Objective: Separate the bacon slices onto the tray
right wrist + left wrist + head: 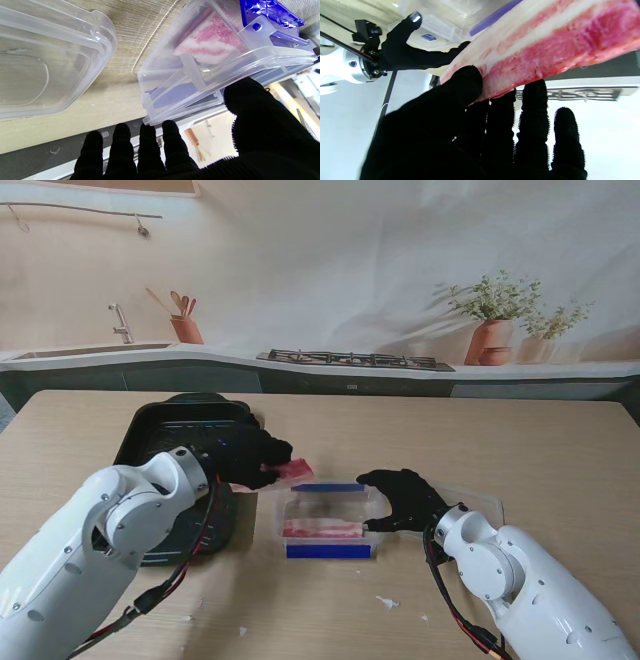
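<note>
Now left hand point(243, 457) fingers point(460, 85) pinch bacon slice point(293, 472).

Kitchen: sink point(95, 352), gas hob point(355, 360), utensil pot point(186, 329) along the counter.

- The black tray point(150, 430): its near part is hidden behind the left arm.
- The bacon slice point(545, 42) runs past the left wrist view's edge; its end is unseen.
- White specks point(386, 602) on the near table are too small to identify.
</note>
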